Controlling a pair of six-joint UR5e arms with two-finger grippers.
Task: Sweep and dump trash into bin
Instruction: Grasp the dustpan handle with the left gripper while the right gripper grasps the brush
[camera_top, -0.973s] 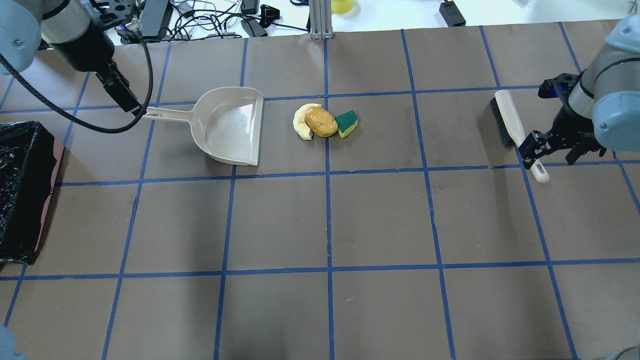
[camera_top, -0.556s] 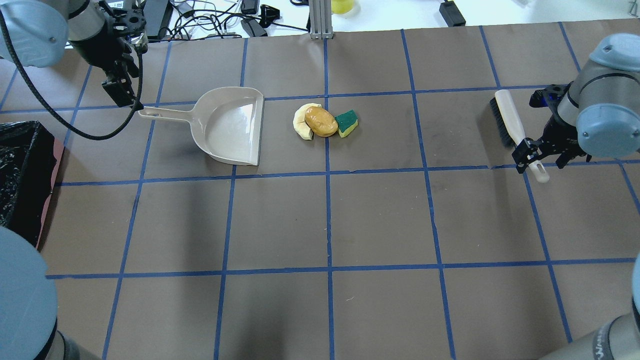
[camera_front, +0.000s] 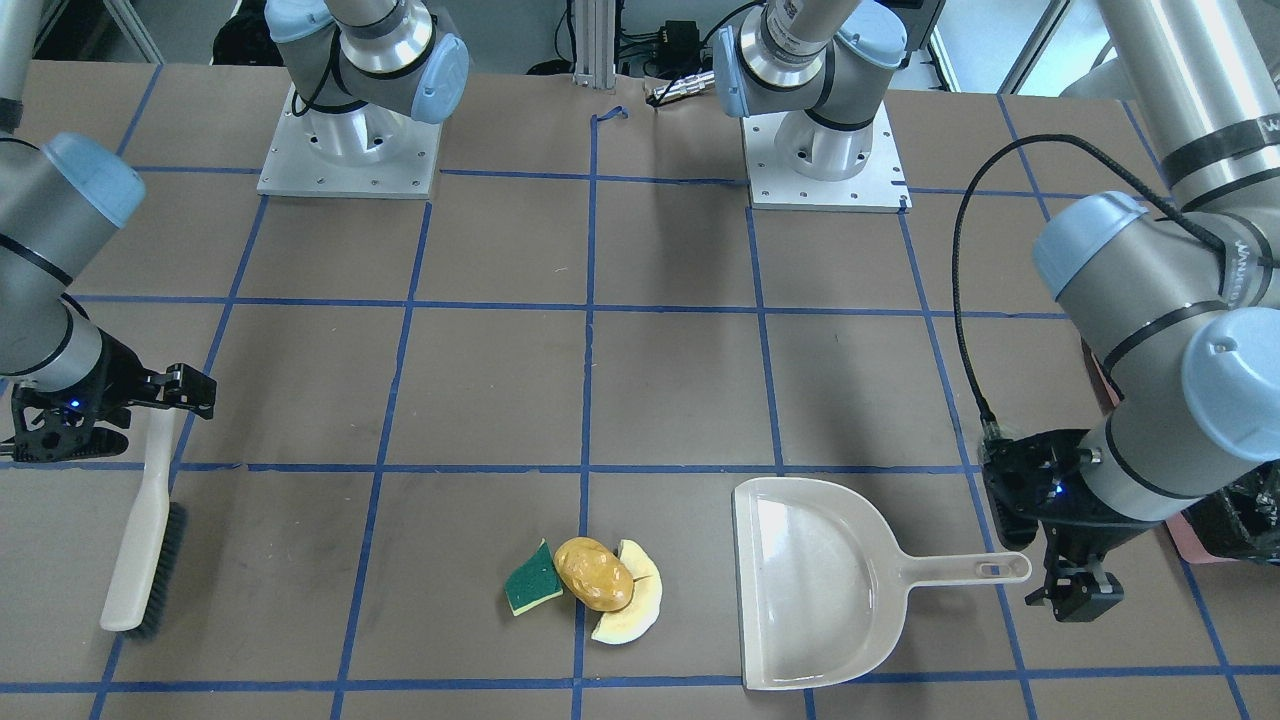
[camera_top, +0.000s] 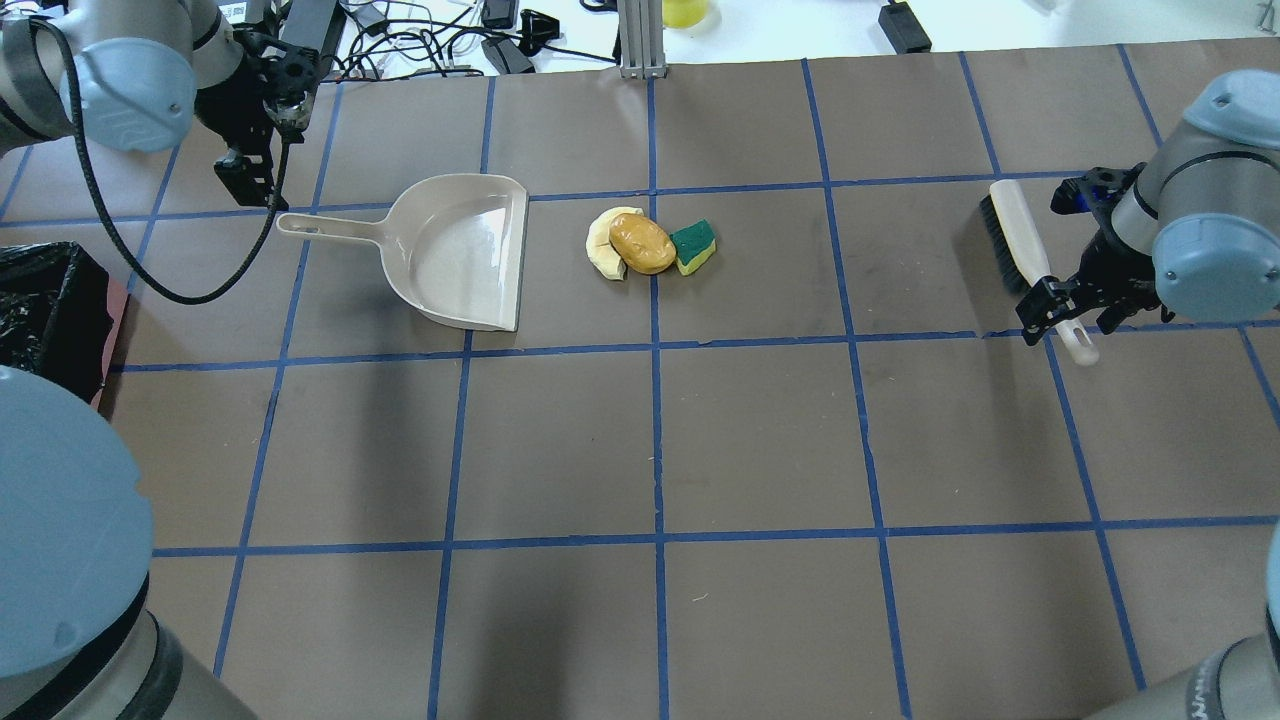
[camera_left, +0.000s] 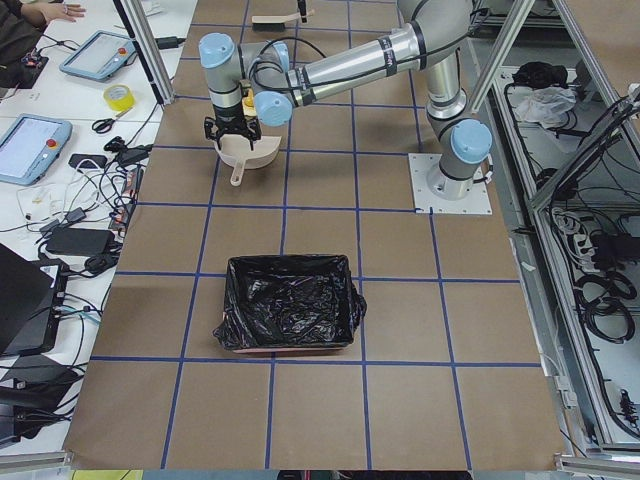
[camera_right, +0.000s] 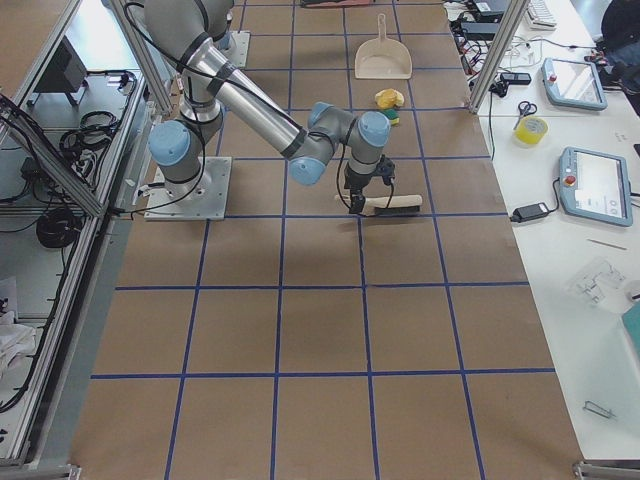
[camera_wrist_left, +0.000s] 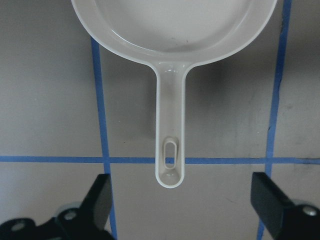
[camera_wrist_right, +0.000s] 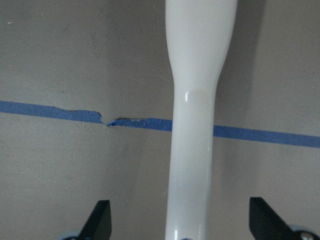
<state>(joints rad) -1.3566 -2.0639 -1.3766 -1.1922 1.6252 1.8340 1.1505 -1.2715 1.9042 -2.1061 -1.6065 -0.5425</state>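
Two pincers gape wide, gripping nothing: the left pincer (camera_wrist_left: 182, 200) is still well above the dustpan handle's tip, and the right pincer (camera_wrist_right: 181, 220) flanks the brush handle (camera_wrist_right: 200, 100) — lined up to close. Between them the trash (camera_top: 641, 243) lies on the surface (camera_top: 760, 440), facing the dustpan (camera_top: 460, 250) mouth for sweeping; the bin (camera_top: 50, 300) sits off to the left pincer's far side — away from the trash.

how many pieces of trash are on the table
3, clustered beside the beige dustpan: pale cream crescent slice nearest it, glossy golden-brown lump in the middle, green-and-yellow sponge wedge farthest. None seems hidden.
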